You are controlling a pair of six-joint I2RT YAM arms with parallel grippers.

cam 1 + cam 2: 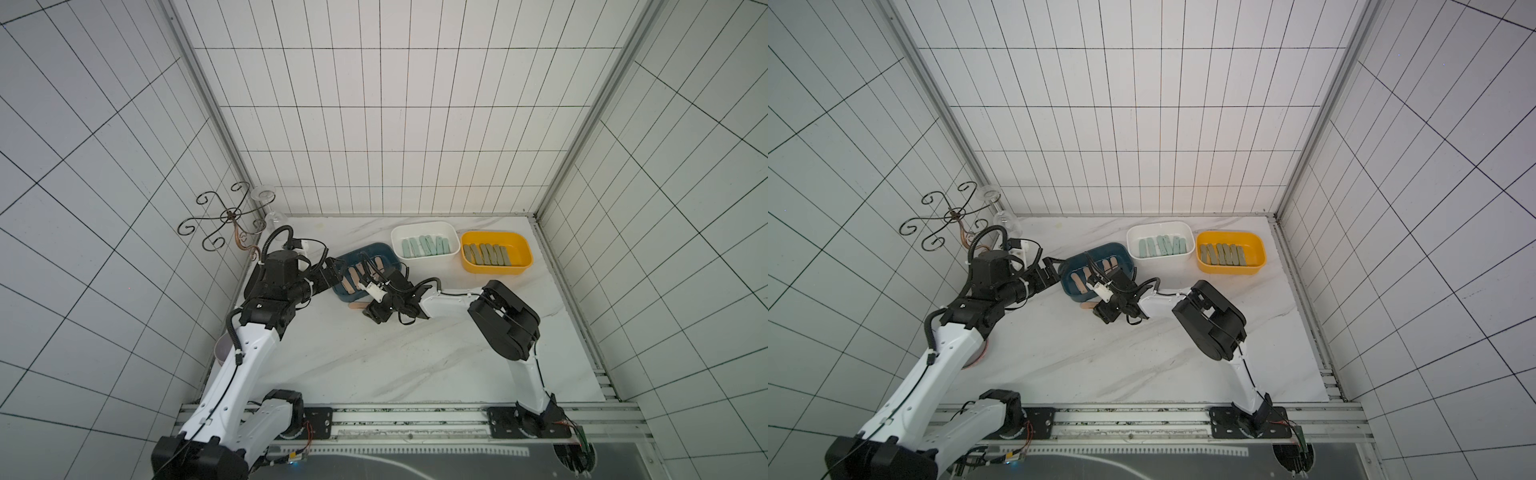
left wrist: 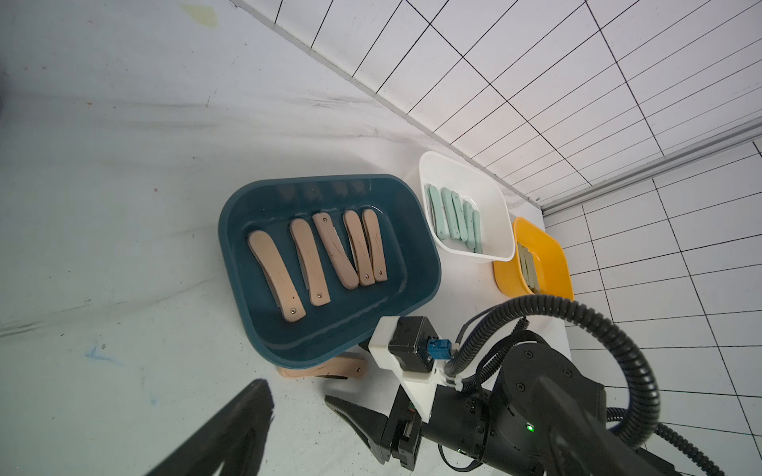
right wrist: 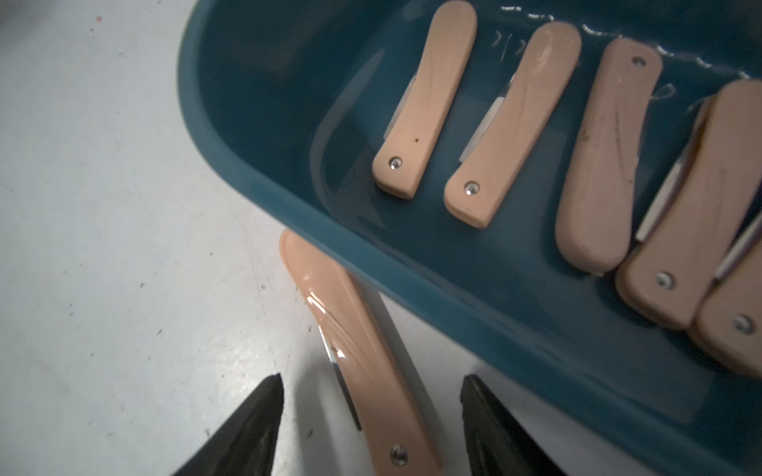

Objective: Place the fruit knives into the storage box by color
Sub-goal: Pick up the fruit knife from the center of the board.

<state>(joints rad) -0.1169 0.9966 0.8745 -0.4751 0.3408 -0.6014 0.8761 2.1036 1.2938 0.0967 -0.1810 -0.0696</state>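
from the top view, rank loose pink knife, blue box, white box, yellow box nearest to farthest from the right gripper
1. loose pink knife: on the table, at the right gripper's tips
2. blue box: just behind the knife
3. white box: farther back, by the wall
4. yellow box: beside the white box, far corner

Looks down on a dark blue box (image 2: 231, 214) on the bench (image 2: 123, 165). Finds five pink knives (image 2: 330, 251) lying side by side inside it. Finds one more pink knife (image 2: 342, 367) on the bench, tucked partly under the blue box's rim. Shows a white box (image 2: 492, 195) with green knives (image 2: 453, 222) just beside the blue box, and a yellow box (image 2: 552, 255) with grey knives (image 2: 527, 268) farther off.
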